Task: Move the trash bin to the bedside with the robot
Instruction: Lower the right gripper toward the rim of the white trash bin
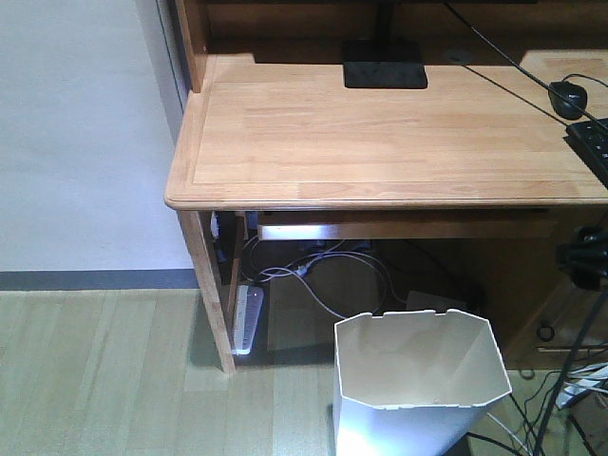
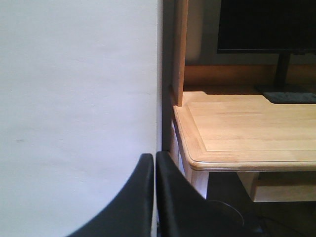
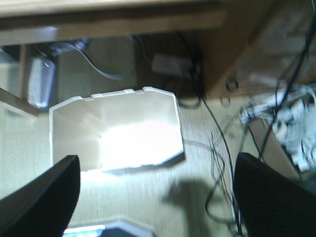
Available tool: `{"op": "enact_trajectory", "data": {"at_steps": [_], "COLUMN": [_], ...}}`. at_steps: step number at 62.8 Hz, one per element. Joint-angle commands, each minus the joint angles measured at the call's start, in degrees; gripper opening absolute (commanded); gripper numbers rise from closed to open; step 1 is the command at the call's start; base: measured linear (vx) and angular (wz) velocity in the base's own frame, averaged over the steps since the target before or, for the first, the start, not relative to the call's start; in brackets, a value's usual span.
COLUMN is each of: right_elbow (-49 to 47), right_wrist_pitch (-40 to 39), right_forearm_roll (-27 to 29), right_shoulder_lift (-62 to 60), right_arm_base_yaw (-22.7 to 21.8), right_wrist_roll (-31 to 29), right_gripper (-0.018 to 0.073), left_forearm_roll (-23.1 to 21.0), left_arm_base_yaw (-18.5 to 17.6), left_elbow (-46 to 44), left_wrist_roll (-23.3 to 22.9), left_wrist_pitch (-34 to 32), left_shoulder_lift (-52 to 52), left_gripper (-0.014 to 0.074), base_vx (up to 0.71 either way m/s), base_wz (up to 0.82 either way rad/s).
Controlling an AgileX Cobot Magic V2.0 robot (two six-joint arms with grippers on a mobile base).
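Note:
The white trash bin (image 1: 418, 366) stands on the wooden floor in front of the desk, its cream inside lit bright. In the right wrist view the trash bin (image 3: 113, 133) lies below and ahead, blurred. My right gripper (image 3: 157, 163) hangs open above the floor just in front of the bin, with nothing between its fingers. A black part of the robot arm (image 1: 581, 258) shows at the right edge, above and right of the bin. My left gripper (image 2: 154, 157) is shut on nothing, facing the white wall beside the desk corner. The bedside is out of view.
The light wooden desk (image 1: 380, 133) carries a monitor base (image 1: 385, 74), a mouse (image 1: 568, 95) and a keyboard (image 1: 594, 142). Beneath it lie a power strip (image 1: 249, 318) and cables (image 1: 313, 275). More loose cables (image 3: 217, 163) trail over the floor right of the bin.

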Motion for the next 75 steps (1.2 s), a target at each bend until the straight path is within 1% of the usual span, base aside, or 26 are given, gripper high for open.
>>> {"op": "enact_trajectory", "data": {"at_steps": [1, 10, 19, 25, 30, 38, 44, 51, 56, 64, 75], "right_elbow": [-4.9, -8.0, -10.3, -10.8, -10.8, -10.8, -10.8, -10.8, -10.8, -12.8, -17.3], "right_wrist_pitch": [-1.2, -0.9, -0.9, -3.6, -7.5, -14.7, -19.5, -23.4, -25.4, -27.1, -27.4], "right_forearm_roll": [2.4, 9.9, 18.8, 22.4, 22.5, 20.8, 20.9, 20.9, 21.0, 22.4, 22.4], "right_shoulder_lift": [4.6, 13.4, 22.3, 27.6, 31.7, 37.6, 42.5, 48.4, 52.3, 59.2, 66.9], "right_arm_base_yaw": [-2.4, -5.6, -11.2, -14.6, -15.9, -15.6, -15.6, -15.6, -15.6, -15.6, -13.3], "right_wrist_roll": [-3.6, -13.3, -22.1, -27.0, -29.6, -33.4, -35.8, -39.0, -41.2, -41.9, -45.5], "right_gripper": [0.0594, 0.0594, 0.0594, 0.0594, 0.0594, 0.0594, 0.0594, 0.0594, 0.0594, 0.0594, 0.0594], "left_forearm_roll": [-0.5, -0.5, -0.5, -0.5, -0.5, -0.5, -0.5, -0.5, -0.5, -0.5, -0.5], "left_arm_base_yaw": [-0.2, -0.2, -0.2, -0.2, -0.2, -0.2, -0.2, -0.2, -0.2, -0.2, -0.2], "left_elbow": [1.6, 1.6, 1.6, 1.6, 1.6, 1.6, 1.6, 1.6, 1.6, 1.6, 1.6], "left_wrist_roll": [-0.5, -0.5, -0.5, -0.5, -0.5, -0.5, -0.5, -0.5, -0.5, -0.5, -0.5], "left_wrist_pitch": [-4.1, -4.1, -4.1, -4.1, -4.1, -4.1, -4.1, -4.1, -4.1, -4.1, -4.1], "left_shoulder_lift": [-0.5, -0.5, -0.5, -0.5, -0.5, -0.5, -0.5, -0.5, -0.5, -0.5, -0.5], "left_gripper": [-0.0006, -0.0006, -0.0006, -0.0006, -0.0006, -0.0006, -0.0006, -0.0006, -0.0006, -0.0006, -0.0006], "base_vx": [0.0, 0.0, 0.0, 0.0, 0.0, 0.0, 0.0, 0.0, 0.0, 0.0, 0.0], "base_wz": [0.0, 0.0, 0.0, 0.0, 0.0, 0.0, 0.0, 0.0, 0.0, 0.0, 0.0]}}
